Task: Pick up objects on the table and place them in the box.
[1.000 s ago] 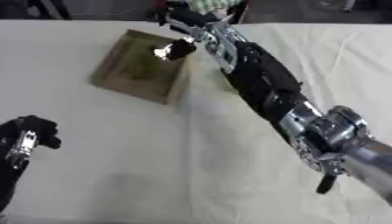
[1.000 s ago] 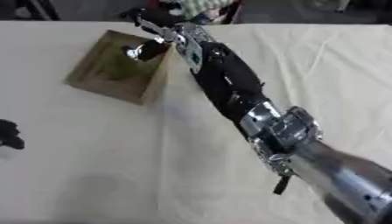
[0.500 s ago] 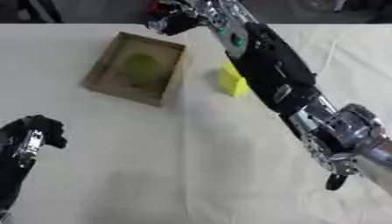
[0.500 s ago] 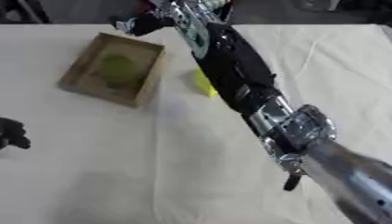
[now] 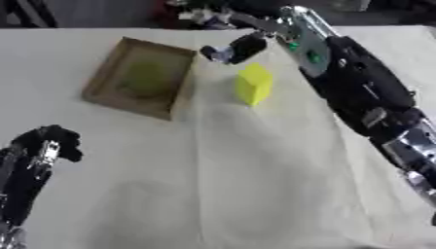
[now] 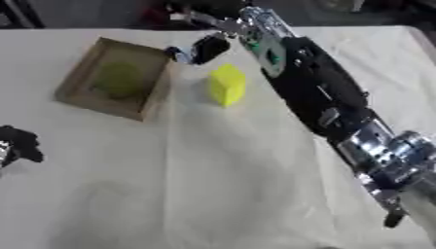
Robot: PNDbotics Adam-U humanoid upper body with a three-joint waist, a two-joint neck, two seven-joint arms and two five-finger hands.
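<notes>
While right hand point(image 5: 231, 50) hovers, finger state unclear, yellow block point(image 5: 253, 84) stands upright beside box point(image 5: 180, 95).

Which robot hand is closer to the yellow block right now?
Right. The right robot hand hovers just above-left of the yellow block; the left robot hand sits far off near the lower-left corner.

The right arm point(image 5: 357, 87) is black and bulky, with a small green mark on its silver forearm plate and silver joint rings lower down. The left hand point(image 5: 43, 146) is black with pale silver strips along it.
</notes>
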